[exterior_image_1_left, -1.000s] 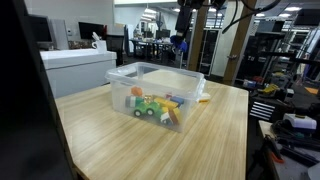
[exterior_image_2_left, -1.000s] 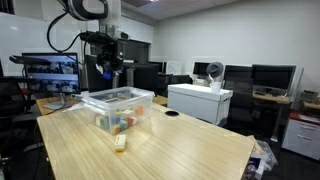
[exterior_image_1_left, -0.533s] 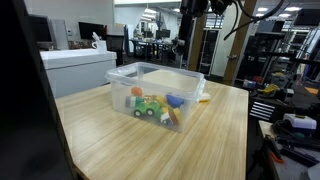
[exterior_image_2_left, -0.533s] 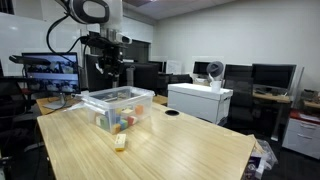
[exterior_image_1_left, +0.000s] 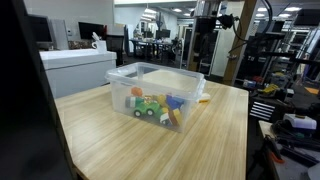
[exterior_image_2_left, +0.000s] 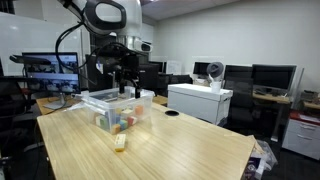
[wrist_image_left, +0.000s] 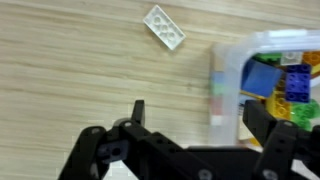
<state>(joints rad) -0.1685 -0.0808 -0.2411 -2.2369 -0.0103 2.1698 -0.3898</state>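
**A:** Where is the bin?

**B:** The bin (exterior_image_1_left: 160, 69) is clear plastic, open at the top, and stands on the wooden table (exterior_image_1_left: 120, 140). Both exterior views show it toward the end of the table farther from the camera.

**A:** What is in it?

**B:** A small heap of toy bricks (exterior_image_1_left: 152, 105) in green, yellow, orange and blue, gathered at one end. The wrist view catches blue and yellow ones through the bin's clear wall (wrist_image_left: 218, 95).

**A:** And the gripper?

**B:** The gripper (wrist_image_left: 195, 125) hangs in the air with its jaws spread wide and nothing between them. In the wrist view its fingers (wrist_image_left: 137, 112) frame bare wood just beside the bin's edge. In an exterior view the gripper (exterior_image_2_left: 130, 88) hangs above the bin's rim without touching it.

**A:** Is anything loose on the table?

**B:** A white brick (wrist_image_left: 165, 27) lies flat on the wood, hollow underside up, near the bin's corner but not touching it. An exterior view also shows a small pale block (exterior_image_2_left: 120, 142) on the table, well apart from the bin on the camera's side. I cannot tell whether that is the same piece.

**A:** What is around the table?

**B:** A white cabinet (exterior_image_2_left: 198, 100) stands just past the table, with monitors (exterior_image_2_left: 270, 75) on desks behind it.
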